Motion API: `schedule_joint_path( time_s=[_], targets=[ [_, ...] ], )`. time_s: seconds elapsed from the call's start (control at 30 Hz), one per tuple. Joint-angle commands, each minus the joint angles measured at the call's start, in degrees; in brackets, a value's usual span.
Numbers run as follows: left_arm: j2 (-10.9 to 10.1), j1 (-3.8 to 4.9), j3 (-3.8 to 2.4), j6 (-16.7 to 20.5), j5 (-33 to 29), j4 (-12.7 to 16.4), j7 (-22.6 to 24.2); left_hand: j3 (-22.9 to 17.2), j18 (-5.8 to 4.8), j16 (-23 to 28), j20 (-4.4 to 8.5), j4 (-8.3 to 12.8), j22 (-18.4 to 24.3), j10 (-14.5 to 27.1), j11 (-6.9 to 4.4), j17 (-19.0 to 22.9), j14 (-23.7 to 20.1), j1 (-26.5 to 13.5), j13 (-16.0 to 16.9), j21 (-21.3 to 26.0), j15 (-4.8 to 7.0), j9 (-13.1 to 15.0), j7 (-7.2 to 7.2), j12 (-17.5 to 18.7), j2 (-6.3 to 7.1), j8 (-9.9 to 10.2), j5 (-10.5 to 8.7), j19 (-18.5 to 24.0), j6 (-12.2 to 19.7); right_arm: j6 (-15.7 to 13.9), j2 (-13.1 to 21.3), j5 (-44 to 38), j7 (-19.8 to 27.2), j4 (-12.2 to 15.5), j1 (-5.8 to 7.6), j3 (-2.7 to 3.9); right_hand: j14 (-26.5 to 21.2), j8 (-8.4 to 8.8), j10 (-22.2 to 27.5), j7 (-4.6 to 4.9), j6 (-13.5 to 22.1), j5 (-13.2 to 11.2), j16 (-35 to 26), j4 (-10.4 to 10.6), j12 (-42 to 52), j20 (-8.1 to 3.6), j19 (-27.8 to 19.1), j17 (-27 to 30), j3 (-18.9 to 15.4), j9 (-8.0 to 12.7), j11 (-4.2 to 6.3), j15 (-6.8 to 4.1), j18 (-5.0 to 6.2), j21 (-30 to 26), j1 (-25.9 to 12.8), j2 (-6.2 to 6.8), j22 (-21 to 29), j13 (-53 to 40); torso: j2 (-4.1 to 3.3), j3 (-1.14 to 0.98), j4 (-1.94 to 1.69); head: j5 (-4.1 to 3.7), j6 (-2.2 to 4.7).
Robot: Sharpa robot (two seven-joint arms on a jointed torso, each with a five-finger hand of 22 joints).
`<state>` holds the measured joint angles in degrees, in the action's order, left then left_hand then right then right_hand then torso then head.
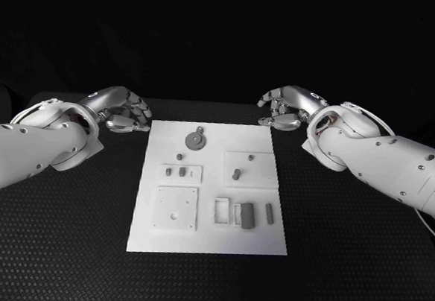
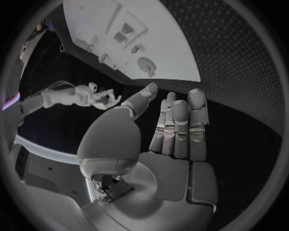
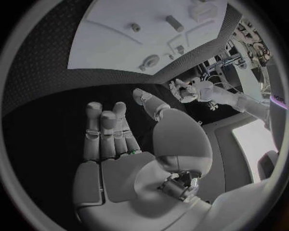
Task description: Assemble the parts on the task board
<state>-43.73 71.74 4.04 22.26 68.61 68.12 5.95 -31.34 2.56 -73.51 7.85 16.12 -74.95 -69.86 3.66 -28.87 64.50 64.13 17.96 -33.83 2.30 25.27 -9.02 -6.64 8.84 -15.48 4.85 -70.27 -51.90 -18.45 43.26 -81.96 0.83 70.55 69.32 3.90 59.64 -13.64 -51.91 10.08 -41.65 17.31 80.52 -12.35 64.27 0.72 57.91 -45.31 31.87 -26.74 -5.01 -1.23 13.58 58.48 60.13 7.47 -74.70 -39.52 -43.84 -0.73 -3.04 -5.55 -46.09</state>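
A black, dimpled tabletop (image 1: pixel 42 248) carries a white rectangular task board (image 1: pixel 206 239) lying flat in its middle, long side running away from the robot. At the left, the left robot hand (image 1: pixel 123 112) hovers over the bare tabletop just beside the board's far left corner, apart from it; the left wrist view shows its silver fingers (image 2: pixel 180 130) partly curled side by side, thumb apart, with nothing in its grasp. On the board, small grey parts sit in several places: a round grey disc with a short stem (image 1: pixel 195 139) near the far edge, a small oblong peg (image 1: pixel 237 173) on a raised square pad to its right, little pieces on a smaller pad (image 1: pixel 179 171) near the left edge, a plain square plate (image 1: pixel 177 207) below that, and upright grey blocks (image 1: pixel 256 214) beside a small frame toward the right edge. At the right, the right robot hand (image 1: pixel 286 107) hangs just beyond the board's far right corner, not touching it; its fingers (image 3: pixel 105 134) are likewise partly curled and it holds nothing.
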Motion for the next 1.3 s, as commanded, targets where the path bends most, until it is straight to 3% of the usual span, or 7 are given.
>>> schedule_joint_path(
  time_s=[0.03, 0.23, 0.47, 0.6, 0.7, 0.87, 1.3],
  targets=[
    [-1.1, 0.27, -0.12, 0.9, -22.3, 1.1, 1.6, -0.2, 4.87, 0.7, -0.02, -0.1, 0.2, 0.2, 0.41, 0.3, -0.6, -0.8, 0.2, 0.6, 0.06, 0.0, -0.47, 0.4, -0.21, -0.1, -0.31, 0.6, -0.6, -1.5, 0.8, 0.3, 1.3, 1.2, -0.84, -0.15, -0.2, -0.38, -0.2, 1.08, -1.1, 0.0, -0.6, -0.2, -0.7, 0.12, -0.3, 0.3, 0.1, -0.1, 0.36, -0.34, 1.42, -0.3, 0.4, 0.16, 0.1, 0.7, 0.06, -0.1, -0.1, 0.13, 0.45],
    [-2.1, 0.28, -0.16, -0.4, -33.3, 2.1, 3.1, 0.2, 4.35, 3.2, -0.43, 0.3, 1.2, 0.8, 0.78, 1.5, -1.9, -1.8, 0.6, 2.7, -0.34, 0.0, -0.66, 1.0, -0.99, -0.1, -0.33, 2.2, -0.1, -1.6, 2.6, -1.9, 1.3, 4.3, -2.18, -1.24, 0.4, -1.27, -0.7, 0.62, -2.1, 0.0, -4.0, -0.3, -6.5, 0.28, -0.2, 2.4, 0.4, -0.4, 0.84, -0.84, 1.42, -1.5, 0.8, 0.25, 0.8, 4.9, 0.02, -0.07, -0.1, 0.31, 1.11],
    [-3.1, 0.27, -0.13, -4.3, -41.3, 4.2, 6.1, 0.5, 4.09, 4.1, -0.53, 0.2, 1.8, 0.8, 0.88, 1.9, -2.0, -2.1, 1.0, 3.7, -0.44, -0.1, -0.83, 1.2, -1.9, 0.0, -0.29, 2.4, 0.3, -0.9, 3.7, -7.1, 0.7, 6.5, -3.44, -2.17, 1.2, -2.49, -2.3, 0.79, -3.5, 0.0, -4.6, -1.3, -25.0, -0.05, 0.4, 2.4, 0.8, -0.9, 0.28, -0.34, 1.42, -1.7, 1.0, 0.18, 0.7, 16.3, 0.0, -0.05, 0.1, 0.99, 1.61],
    [-3.3, 0.27, -0.12, -3.7, -42.9, 5.0, 6.8, 1.1, 3.9, 4.6, -0.54, 0.2, 2.0, 0.5, 0.81, 2.0, -2.2, -2.7, 1.3, 4.2, -0.39, 0.0, -0.65, 1.1, -2.6, -0.3, -0.46, 2.6, -0.1, -1.4, 4.2, -10.4, -0.2, 7.1, -3.63, -4.59, 2.0, -3.36, -7.0, 0.35, -4.8, 0.0, -4.5, -2.4, -27.6, -0.25, 1.0, 2.3, 0.9, -1.2, 0.86, -0.79, 1.42, -1.6, 1.7, -1.03, 0.6, 17.6, -0.03, 0.03, -0.03, 0.92, 1.88],
    [-3.3, 0.27, -0.11, -4.3, -46.3, 5.2, 7.1, 1.8, 2.94, 6.8, -1.22, 0.3, 2.9, -0.3, 0.86, 2.9, -5.5, -3.7, 2.0, 6.7, -0.62, 0.0, -0.58, 0.7, -2.98, -0.4, -0.67, 5.9, -0.1, -1.6, 3.6, -12.5, -0.6, 6.3, -3.8, -5.5, 2.4, -3.6, -9.2, -0.14, -5.3, 0.0, -4.7, -2.7, -27.3, -0.34, 1.3, 2.4, 0.6, -1.2, 1.42, -1.39, 1.42, -1.6, 1.6, -1.13, 0.6, 17.0, -0.09, 0.0, -0.13, 0.81, 2.3],
    [-3.1, 0.27, -0.11, -5.0, -47.0, 5.1, 7.2, 2.8, 1.61, 10.1, -1.76, 0.4, 4.7, 0.0, 1.28, 4.1, -8.6, -4.0, 3.1, 10.1, -1.31, 0.0, -0.53, 0.9, -3.44, -0.6, -0.69, 9.2, -0.1, -0.9, 2.9, -14.6, -1.3, 5.8, -4.74, -5.55, 3.2, -3.94, -8.2, -0.12, -6.1, 0.1, -4.9, -3.2, -30.4, -0.59, 1.9, 2.4, 0.6, -1.4, 1.26, -1.28, 1.42, -1.6, 1.6, -0.89, 0.7, 17.8, -0.1, -0.12, -0.07, 0.85, 2.31],
    [-3.0, 0.26, -0.1, -5.4, -47.2, 5.2, 7.0, 3.1, 1.37, 10.5, -1.68, 0.4, 5.1, 0.6, 1.48, 4.2, -8.6, -3.9, 3.4, 10.6, -1.47, 0.0, -0.55, 1.2, -3.59, -0.7, -0.67, 9.1, -0.1, -0.4, 1.4, -16.3, -2.1, 4.9, -5.04, -5.55, 5.0, -4.1, -6.6, 0.13, -6.3, 0.1, -4.8, -3.8, -45.2, -1.29, 3.1, 2.1, 1.1, -1.4, -1.17, 1.02, 1.42, -1.2, 1.8, -0.51, 0.2, 23.4, -0.18, 0.01, -0.07, 1.07, 1.92]
  ],
)
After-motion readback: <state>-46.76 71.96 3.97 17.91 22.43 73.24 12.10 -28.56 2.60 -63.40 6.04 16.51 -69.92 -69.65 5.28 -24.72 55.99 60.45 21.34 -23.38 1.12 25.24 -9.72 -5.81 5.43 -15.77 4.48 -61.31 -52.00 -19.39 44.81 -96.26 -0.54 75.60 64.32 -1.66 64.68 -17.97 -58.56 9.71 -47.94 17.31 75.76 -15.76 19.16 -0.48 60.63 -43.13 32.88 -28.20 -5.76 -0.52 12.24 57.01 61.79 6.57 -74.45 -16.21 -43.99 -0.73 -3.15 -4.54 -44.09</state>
